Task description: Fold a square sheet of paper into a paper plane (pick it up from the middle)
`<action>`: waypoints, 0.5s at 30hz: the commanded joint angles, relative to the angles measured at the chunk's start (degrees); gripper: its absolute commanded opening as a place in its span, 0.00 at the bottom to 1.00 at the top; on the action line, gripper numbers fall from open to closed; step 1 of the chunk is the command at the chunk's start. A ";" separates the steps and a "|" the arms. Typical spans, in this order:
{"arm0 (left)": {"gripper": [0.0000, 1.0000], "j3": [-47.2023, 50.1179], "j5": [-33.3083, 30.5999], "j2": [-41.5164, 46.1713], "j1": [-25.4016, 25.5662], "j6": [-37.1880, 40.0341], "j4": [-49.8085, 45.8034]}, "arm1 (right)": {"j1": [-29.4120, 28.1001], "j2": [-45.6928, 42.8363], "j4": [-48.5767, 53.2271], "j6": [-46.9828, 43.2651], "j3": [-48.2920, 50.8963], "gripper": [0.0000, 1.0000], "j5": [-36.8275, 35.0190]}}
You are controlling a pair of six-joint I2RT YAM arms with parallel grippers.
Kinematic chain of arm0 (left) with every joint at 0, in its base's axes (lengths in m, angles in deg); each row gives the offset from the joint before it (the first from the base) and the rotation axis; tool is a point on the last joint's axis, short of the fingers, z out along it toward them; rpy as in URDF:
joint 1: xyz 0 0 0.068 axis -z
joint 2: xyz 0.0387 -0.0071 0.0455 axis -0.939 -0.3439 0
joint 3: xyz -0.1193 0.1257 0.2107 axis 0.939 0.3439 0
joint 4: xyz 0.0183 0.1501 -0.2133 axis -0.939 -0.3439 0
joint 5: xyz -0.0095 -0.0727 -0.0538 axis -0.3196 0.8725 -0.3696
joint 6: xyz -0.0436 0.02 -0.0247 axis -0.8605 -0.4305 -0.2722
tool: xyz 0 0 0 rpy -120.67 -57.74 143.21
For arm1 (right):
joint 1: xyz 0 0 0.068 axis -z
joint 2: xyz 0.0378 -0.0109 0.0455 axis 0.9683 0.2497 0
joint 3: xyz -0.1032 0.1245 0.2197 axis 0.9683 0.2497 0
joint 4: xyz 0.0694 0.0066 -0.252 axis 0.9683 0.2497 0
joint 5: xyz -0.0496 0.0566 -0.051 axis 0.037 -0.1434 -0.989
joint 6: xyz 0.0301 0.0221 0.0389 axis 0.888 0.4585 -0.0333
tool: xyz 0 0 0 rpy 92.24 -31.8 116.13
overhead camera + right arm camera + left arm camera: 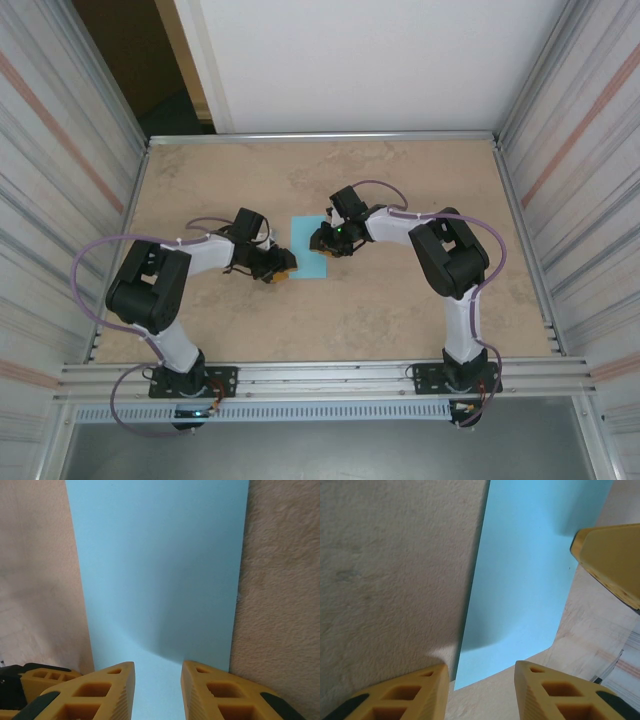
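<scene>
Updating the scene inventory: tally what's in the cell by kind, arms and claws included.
Light-blue sheet of paper: 1
Robot arms (left arm, right arm): 2
Yellow-fingered claws (left claw, right claw): 2
Total: 5

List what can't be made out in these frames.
- Outline of the sheet of paper: in the top view the left tool and right tool cover its side edges. Both wrist views cut it off at the top edge.
- Fingertip contact with the paper: tool bodies hide it from above. The wrist views look along the fingers, so their height over the sheet is unclear.
- Creases: too small to tell in the top view.
</scene>
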 commanded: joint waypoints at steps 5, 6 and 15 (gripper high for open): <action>0.39 -0.82 6.34 -2.37 0.68 -1.65 5.76 | 0.18 1.42 4.02 -0.66 2.44 0.30 -2.02; 0.39 -0.50 7.27 -2.31 0.60 -2.22 7.55 | 0.19 1.47 3.97 -0.65 2.42 0.30 -2.05; 0.37 0.15 10.50 -4.19 -2.71 -4.67 14.68 | 0.14 1.25 3.92 -0.65 2.79 0.30 -2.18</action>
